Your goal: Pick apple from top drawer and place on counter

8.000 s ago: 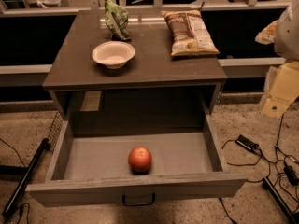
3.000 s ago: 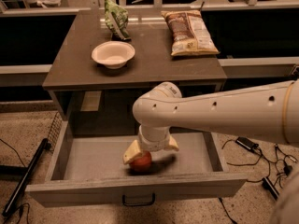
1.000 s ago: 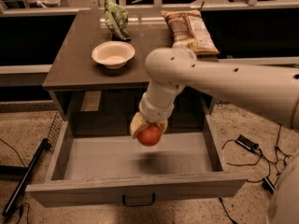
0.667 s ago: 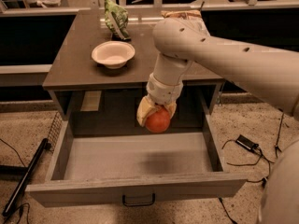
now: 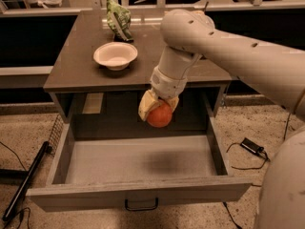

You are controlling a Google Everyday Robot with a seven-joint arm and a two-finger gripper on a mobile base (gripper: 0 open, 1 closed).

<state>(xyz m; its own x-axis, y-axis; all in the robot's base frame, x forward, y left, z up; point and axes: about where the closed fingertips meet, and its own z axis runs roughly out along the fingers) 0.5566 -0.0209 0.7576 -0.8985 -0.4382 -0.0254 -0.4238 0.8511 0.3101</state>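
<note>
My gripper (image 5: 157, 109) is shut on the red-orange apple (image 5: 159, 116) and holds it in the air above the back of the open top drawer (image 5: 138, 194), just below the front edge of the counter (image 5: 81, 66). The drawer's grey floor is bare, with only the apple's shadow on it. The white arm reaches in from the right and hides the right part of the counter.
A white bowl (image 5: 115, 55) sits on the counter's left half, with a green bag (image 5: 118, 19) behind it. A black pole (image 5: 24, 187) lies on the floor left of the drawer. A cable and small black box (image 5: 251, 147) lie on the floor at right.
The gripper went down into the drawer, closed on the apple and lifted it. Over the last second it has risen further and moved slightly right, toward the counter edge.
</note>
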